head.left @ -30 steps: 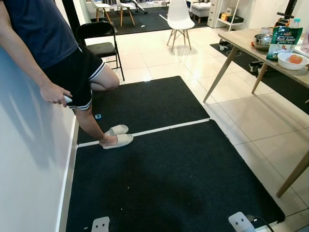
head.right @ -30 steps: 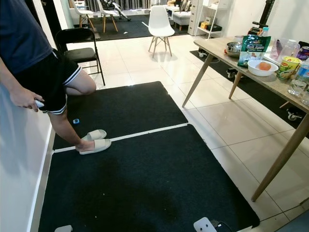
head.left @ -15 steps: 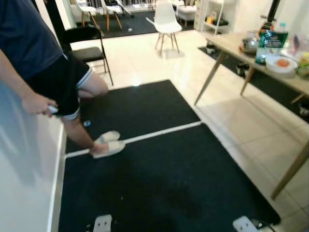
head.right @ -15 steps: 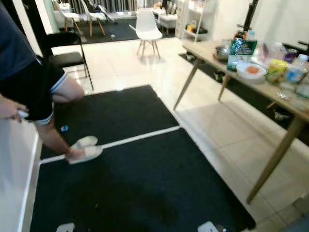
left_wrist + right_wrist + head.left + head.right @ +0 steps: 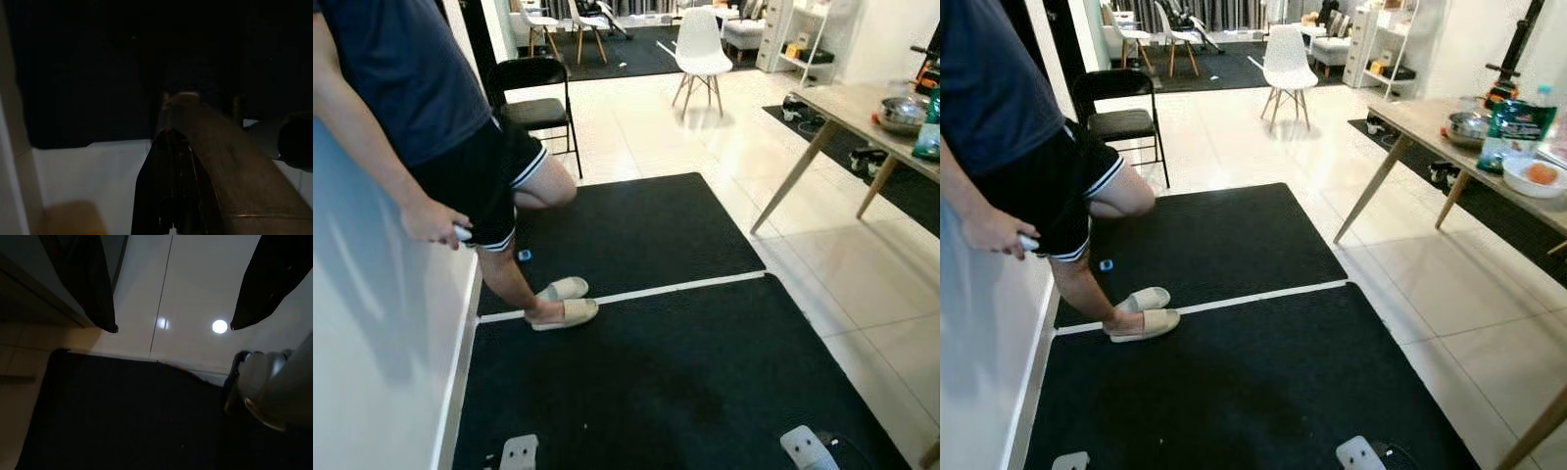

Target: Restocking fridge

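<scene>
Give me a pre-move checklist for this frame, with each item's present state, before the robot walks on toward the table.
1. Person leans by the wall on the robot's left, beside the path: ok.
2. Black mat ahead lies flat: ok.
3. Wooden table stands ahead to the right, its slanted leg over the tiles: ok.
4. White bowl sits on the table: ok.
5. Right end effector open, holding nothing: ok.
6. Left end effector: too dark, cannot tell.
</scene>
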Controlling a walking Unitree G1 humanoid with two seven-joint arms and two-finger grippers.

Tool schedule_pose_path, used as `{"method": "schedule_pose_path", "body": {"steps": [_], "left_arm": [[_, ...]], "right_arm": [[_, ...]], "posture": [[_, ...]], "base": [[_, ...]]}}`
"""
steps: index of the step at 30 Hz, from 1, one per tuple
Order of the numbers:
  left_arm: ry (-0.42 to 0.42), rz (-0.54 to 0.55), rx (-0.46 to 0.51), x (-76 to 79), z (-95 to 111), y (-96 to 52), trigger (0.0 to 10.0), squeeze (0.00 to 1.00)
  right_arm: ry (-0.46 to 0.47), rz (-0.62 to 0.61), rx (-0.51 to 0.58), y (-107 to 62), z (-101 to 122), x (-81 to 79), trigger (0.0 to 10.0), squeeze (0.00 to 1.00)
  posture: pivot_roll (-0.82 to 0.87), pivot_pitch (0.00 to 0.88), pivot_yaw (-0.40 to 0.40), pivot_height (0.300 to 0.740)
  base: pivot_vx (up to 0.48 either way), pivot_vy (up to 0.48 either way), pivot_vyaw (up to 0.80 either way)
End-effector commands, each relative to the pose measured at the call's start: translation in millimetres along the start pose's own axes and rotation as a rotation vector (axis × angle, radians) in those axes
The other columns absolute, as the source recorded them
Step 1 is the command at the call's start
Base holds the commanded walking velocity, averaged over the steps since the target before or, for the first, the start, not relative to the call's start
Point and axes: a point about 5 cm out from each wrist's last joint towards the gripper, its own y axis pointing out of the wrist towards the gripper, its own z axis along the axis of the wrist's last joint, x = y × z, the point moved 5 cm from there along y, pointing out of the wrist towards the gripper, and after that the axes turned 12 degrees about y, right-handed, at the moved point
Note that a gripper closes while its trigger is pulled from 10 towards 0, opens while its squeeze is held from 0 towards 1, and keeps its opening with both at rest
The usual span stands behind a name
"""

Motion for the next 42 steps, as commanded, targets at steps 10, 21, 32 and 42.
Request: {"method": "schedule_pose_path", "body": {"steps": [10, 21, 32, 42], "left_arm": [[0.022, 0.004, 0.005, -1.9, 2.6, 0.1, 10.0, 0.0], [-0.001, 0.017, 0.006, -3.2, 2.3, 0.0, 10.0, 0.0], [-0.005, 0.023, 0.005, -3.7, 2.2, 0.0, 10.0, 0.0], [0.0, 0.027, 0.003, -4.3, 2.5, 0.1, 10.0, 0.0]], "right_arm": [[-0.004, -0.007, -0.01, -0.6, -3.9, 2.7, 10.0, 0.0], [-0.001, -0.009, -0.044, -0.7, -8.3, 3.4, 10.0, 0.0], [0.008, -0.008, -0.06, -0.9, -10.2, 3.8, 10.0, 0.0], [-0.014, -0.019, -0.081, -1.1, -11.6, 5.5, 10.0, 0.0]], "posture": [[-0.1, 0.0, -0.001, 0.74], [-0.1, 0.0, 0.003, 0.74], [-0.1, 0.0, 0.002, 0.74], [-0.1, 0.0, 0.001, 0.74]], "base": [[0.283, 0.0, 0.0], [0.248, 0.0, -0.19], [0.0, 0.0, -0.78], [0.0, 0.0, -0.78]]}}
